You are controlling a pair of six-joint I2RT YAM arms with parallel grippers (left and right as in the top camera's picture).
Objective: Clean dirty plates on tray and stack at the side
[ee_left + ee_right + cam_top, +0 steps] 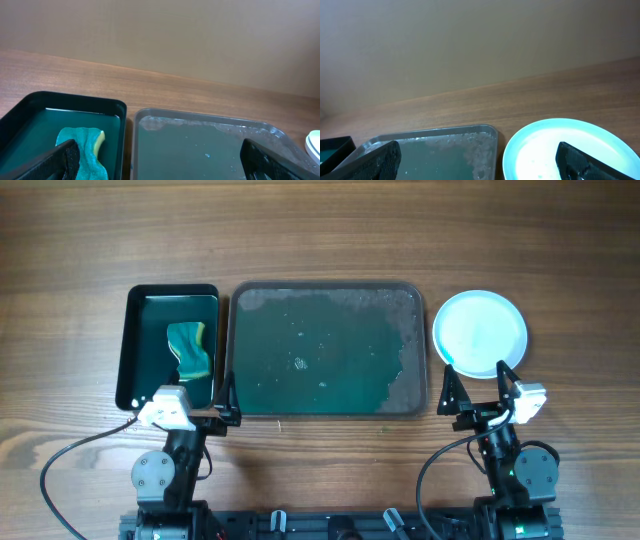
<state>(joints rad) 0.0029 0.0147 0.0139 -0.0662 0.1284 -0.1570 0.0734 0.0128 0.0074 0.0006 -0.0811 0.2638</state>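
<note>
Left tool (222, 388), right tool (477, 385), both agape, near tray (320, 330), plates (480, 330).

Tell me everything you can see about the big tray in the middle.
The tray is a dark grey rectangle with rounded corners and a low rim, lying flat in the middle. A thin teal-green film of liquid covers its floor, with whitish foamy residue along the far and right edges. No plate is on it. The black tray lies close on its left, a white plate apart on its right.
</note>
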